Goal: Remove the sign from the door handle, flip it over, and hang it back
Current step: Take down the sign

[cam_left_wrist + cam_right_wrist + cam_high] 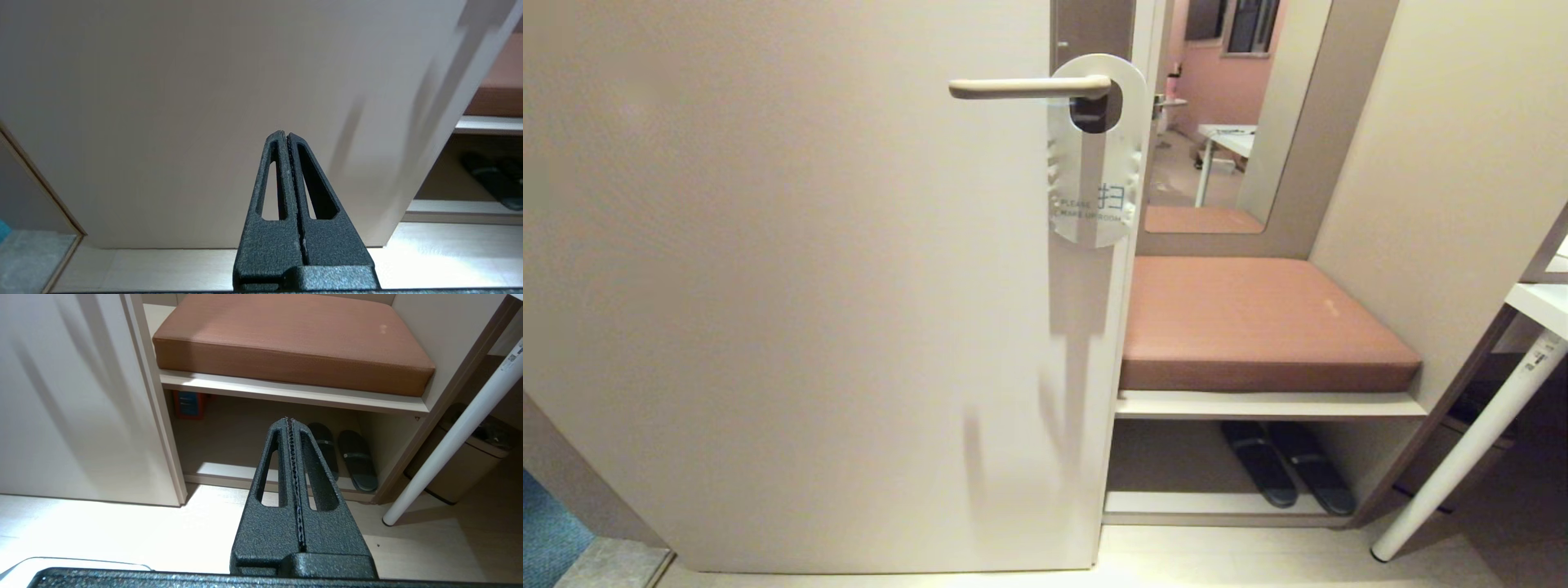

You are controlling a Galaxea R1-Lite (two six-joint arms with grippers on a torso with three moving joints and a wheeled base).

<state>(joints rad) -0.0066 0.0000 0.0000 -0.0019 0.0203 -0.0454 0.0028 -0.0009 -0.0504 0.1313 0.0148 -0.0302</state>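
Observation:
The sign (pixel 1094 171) hangs on the door handle (pixel 1029 86), high on the cream door near its right edge. Its white face shows, with blue-grey print reading "PLEASE MAKE UP ROOM" and a Chinese character. The lever passes through the sign's large hole. Neither arm shows in the head view. My left gripper (pixel 284 133) is shut and empty, low down, facing the door's bare lower part. My right gripper (pixel 289 419) is shut and empty too, low near the floor, pointing at the open shelf beside the door.
Right of the door stands a bench with a brown cushion (pixel 1258 322). Dark slippers (pixel 1286 474) lie on the shelf under it. A white table leg (pixel 1462 457) slants at the far right, with a bin (pixel 470 465) behind it. A mirror (pixel 1225 114) rises above the bench.

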